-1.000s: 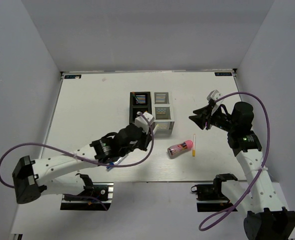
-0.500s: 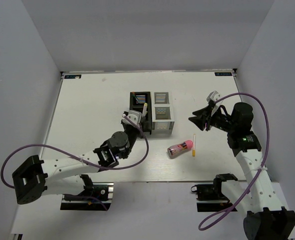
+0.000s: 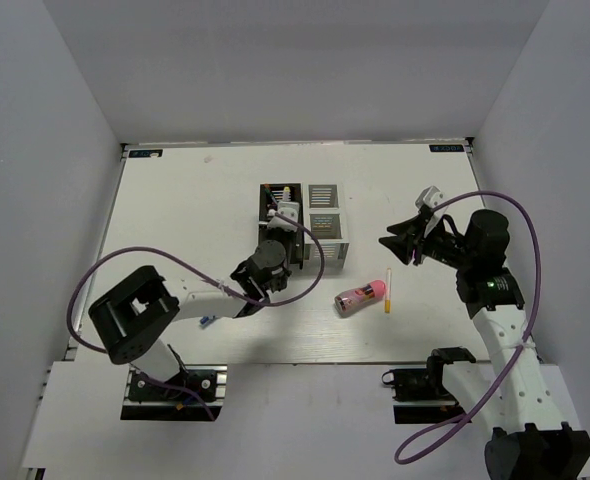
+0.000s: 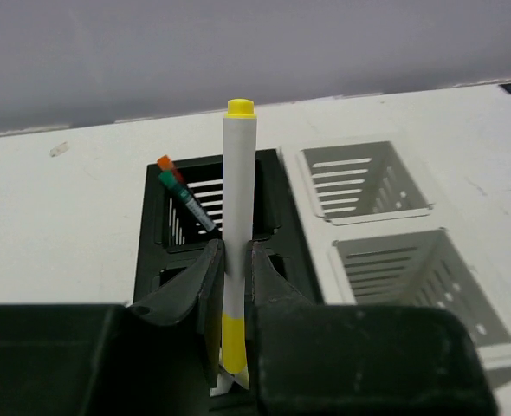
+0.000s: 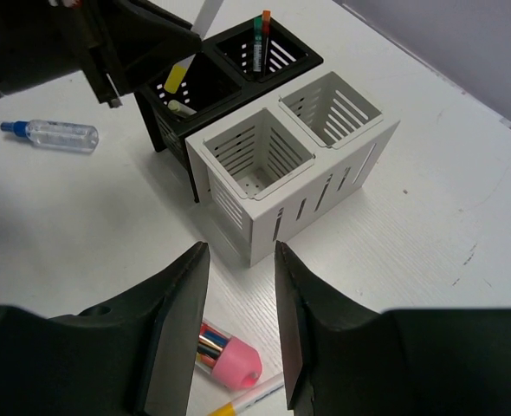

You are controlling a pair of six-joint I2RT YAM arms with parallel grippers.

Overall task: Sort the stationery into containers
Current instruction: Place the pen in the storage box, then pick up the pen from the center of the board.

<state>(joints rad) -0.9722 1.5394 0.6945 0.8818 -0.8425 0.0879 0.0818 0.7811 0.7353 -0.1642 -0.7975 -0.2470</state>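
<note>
My left gripper (image 3: 284, 212) is shut on a white pen with a yellow cap (image 4: 238, 182) and holds it upright over the black organiser (image 3: 266, 203). That organiser's (image 4: 154, 244) far compartment holds orange and green pens (image 4: 179, 185). The white organiser (image 3: 324, 212) stands right beside it, and both its compartments (image 4: 385, 225) look empty. My right gripper (image 3: 400, 241) is open and empty, hovering above a pink patterned cylinder (image 5: 229, 361) and a yellow and white pen (image 3: 387, 292). A small bottle with a blue cap (image 5: 53, 135) lies left of the black organiser.
The pink cylinder (image 3: 361, 297) and the loose pen lie on the white table in front of the white organiser (image 5: 325, 195). My left arm (image 3: 225, 292) stretches across the table's front left. Grey walls enclose the table on three sides.
My left arm has swung forward and turned, carrying the pen from in front of the organisers to over the black one. My right arm has barely moved.
</note>
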